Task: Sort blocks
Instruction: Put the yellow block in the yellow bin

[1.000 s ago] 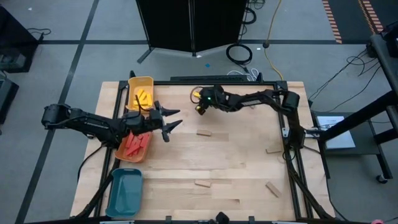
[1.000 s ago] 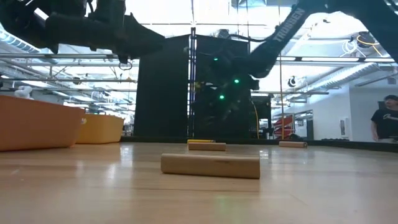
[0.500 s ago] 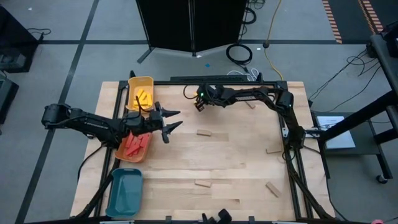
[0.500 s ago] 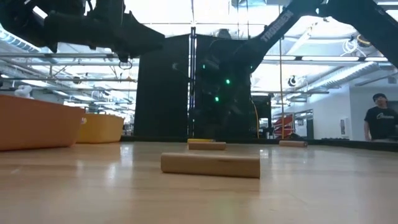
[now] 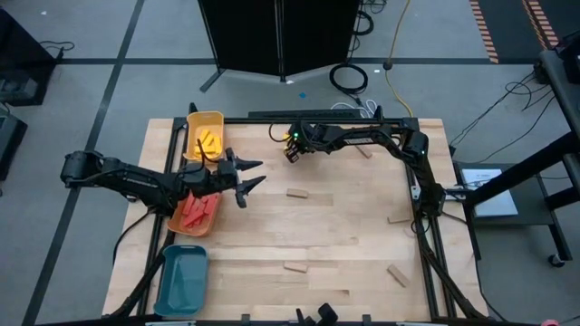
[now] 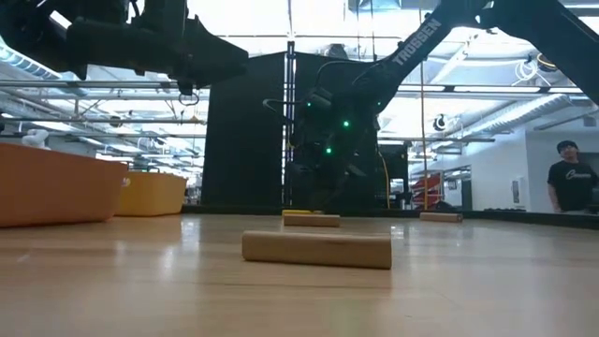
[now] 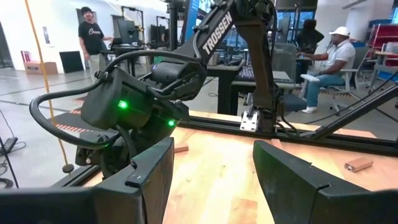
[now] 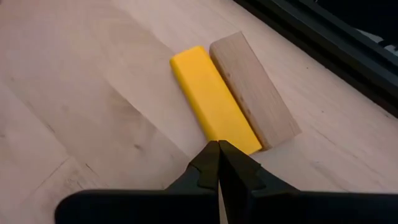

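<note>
Hovering at upper centre of high view, right gripper (image 8: 218, 163) pinched closed, empty, above yellow block (image 8: 214, 109) touching tan block (image 8: 254, 90). Advice: spread fingers, straddle yellow only. Left gripper (image 5: 245, 178) part open, empty, beside orange tray (image 5: 174, 220).

The wooden table (image 5: 344, 217) is carrying the lot, a dark frame running round its edges. Down its left side three trays are sitting in a row: a yellow tray (image 5: 205, 134) at the far end, an orange tray (image 5: 178, 221) in the middle, a teal tray (image 5: 181, 280) nearest. Tan blocks are lying scattered on the bare boards: one mid-table (image 5: 297, 193), one near the front (image 5: 295, 267), two toward the right edge (image 5: 398, 275). At the far edge a yellow block (image 8: 214, 109) is lying flat, touching a tan block (image 8: 254, 89) alongside it.
</note>
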{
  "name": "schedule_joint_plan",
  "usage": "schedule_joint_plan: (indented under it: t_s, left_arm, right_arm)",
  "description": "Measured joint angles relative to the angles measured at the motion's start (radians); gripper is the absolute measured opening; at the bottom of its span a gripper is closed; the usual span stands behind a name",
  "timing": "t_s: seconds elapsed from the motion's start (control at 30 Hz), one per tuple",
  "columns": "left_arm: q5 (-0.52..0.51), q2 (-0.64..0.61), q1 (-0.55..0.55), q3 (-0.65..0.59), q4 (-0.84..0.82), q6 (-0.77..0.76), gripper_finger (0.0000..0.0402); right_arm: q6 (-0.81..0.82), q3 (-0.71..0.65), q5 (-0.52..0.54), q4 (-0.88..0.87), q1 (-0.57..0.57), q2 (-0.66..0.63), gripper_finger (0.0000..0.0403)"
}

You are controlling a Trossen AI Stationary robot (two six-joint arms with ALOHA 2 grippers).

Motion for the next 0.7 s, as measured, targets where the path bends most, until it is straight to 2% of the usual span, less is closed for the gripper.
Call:
schedule_joint_plan:
  t_s: [0.33, 0.7]
  left_arm:
    - [0.0, 0.0, 0.0, 0.0, 0.0, 0.008, 0.0217]
    - [0.0, 0.0, 0.0, 0.0, 0.0, 0.008, 0.0217]
  right_arm:
    - [-0.009, 0.002, -0.021, 0.01, -0.006, -0.037, 0.0]
    - [-0.004, 0.0, -0.056, -0.009, -0.044, -0.021, 0.0]
